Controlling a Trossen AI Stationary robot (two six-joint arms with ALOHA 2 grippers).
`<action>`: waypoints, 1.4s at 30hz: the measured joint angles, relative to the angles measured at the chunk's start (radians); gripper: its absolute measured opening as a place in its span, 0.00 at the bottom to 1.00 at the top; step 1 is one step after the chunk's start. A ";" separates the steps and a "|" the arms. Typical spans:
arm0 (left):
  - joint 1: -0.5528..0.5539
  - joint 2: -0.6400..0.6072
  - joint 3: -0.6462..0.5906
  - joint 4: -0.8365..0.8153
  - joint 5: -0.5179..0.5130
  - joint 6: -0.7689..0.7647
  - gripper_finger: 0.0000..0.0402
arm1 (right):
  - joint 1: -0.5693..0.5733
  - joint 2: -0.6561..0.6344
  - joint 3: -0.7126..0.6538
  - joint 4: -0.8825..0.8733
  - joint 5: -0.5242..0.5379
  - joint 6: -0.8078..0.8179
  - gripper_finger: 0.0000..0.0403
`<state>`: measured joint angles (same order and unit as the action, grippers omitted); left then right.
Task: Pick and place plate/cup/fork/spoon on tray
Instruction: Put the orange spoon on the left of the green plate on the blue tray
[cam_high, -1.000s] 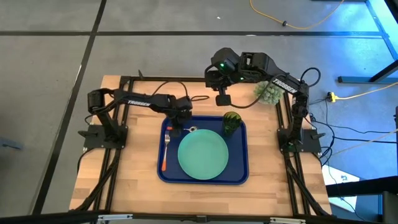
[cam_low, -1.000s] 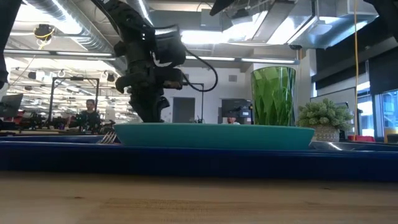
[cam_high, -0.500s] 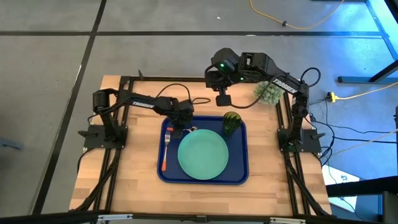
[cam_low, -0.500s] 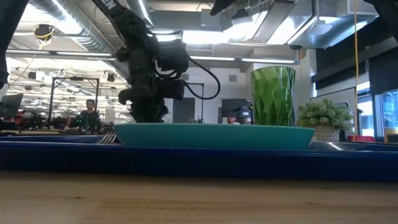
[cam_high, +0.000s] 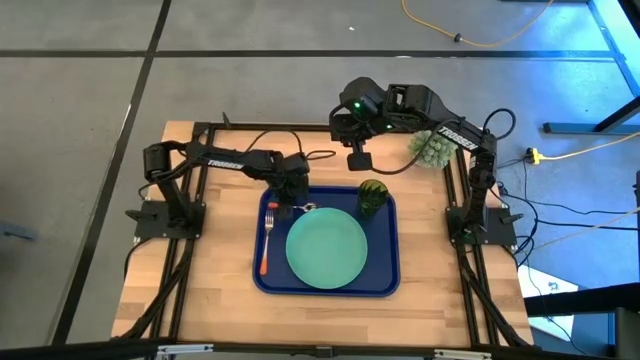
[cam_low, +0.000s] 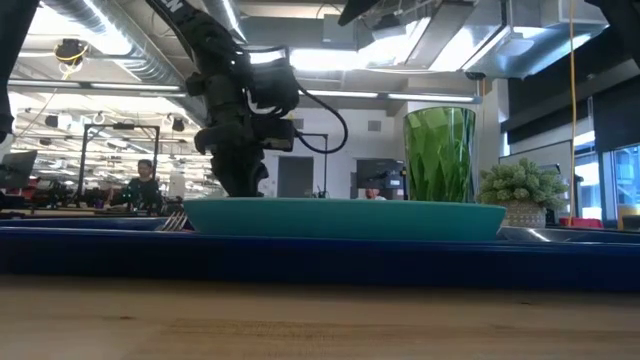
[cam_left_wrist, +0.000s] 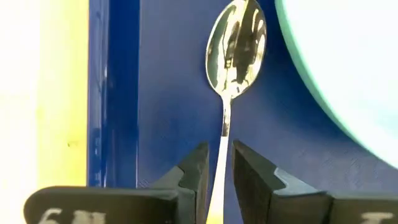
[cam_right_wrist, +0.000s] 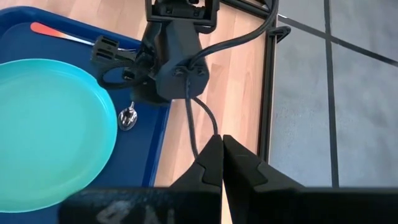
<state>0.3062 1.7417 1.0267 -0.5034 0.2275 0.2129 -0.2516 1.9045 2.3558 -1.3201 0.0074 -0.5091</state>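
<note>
The dark-blue tray (cam_high: 388, 262) holds the mint-green plate (cam_high: 326, 250), the dark-green cup (cam_high: 372, 197) at its far right, and the fork (cam_high: 266, 245) along its left side. The spoon (cam_high: 305, 208) lies in the tray's far left corner, its bowl (cam_left_wrist: 235, 48) next to the plate's rim. My left gripper (cam_left_wrist: 219, 155) stands low over the spoon's handle end, its fingers close on either side of the stem. My right gripper (cam_high: 357, 160) hangs shut and empty above the table's far edge. My left gripper has the spoon's thin stem (cam_left_wrist: 222, 163) between its two fingers, near the orange handle end. The fingers slant down from the table's left side and lie along the spoon. The bowl rests on the tray floor; the handle end shows just left of the fingers.
A spiky pale-green ball plant (cam_high: 432, 148) stands on the table at the far right, beyond the tray. Bare wood lies left, right and in front of the tray. People and desks show in the room behind in the low view.
My left gripper has shifted a little toward the plate and down, then back again. The spoon's bowl has stayed where it was on the tray.
</note>
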 joint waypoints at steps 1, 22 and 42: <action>-0.006 0.002 0.000 -0.001 -0.001 0.004 0.16 | 0.000 0.000 0.000 -0.001 0.000 0.000 0.01; -0.059 0.031 0.000 0.013 -0.072 0.051 0.16 | 0.000 0.000 0.000 -0.004 0.000 0.000 0.01; -0.071 0.053 0.001 0.042 -0.216 0.039 0.02 | 0.000 0.000 0.000 -0.011 0.000 0.000 0.01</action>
<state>0.2353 1.7948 1.0275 -0.4618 0.0118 0.2518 -0.2516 1.9045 2.3562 -1.3308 0.0074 -0.5095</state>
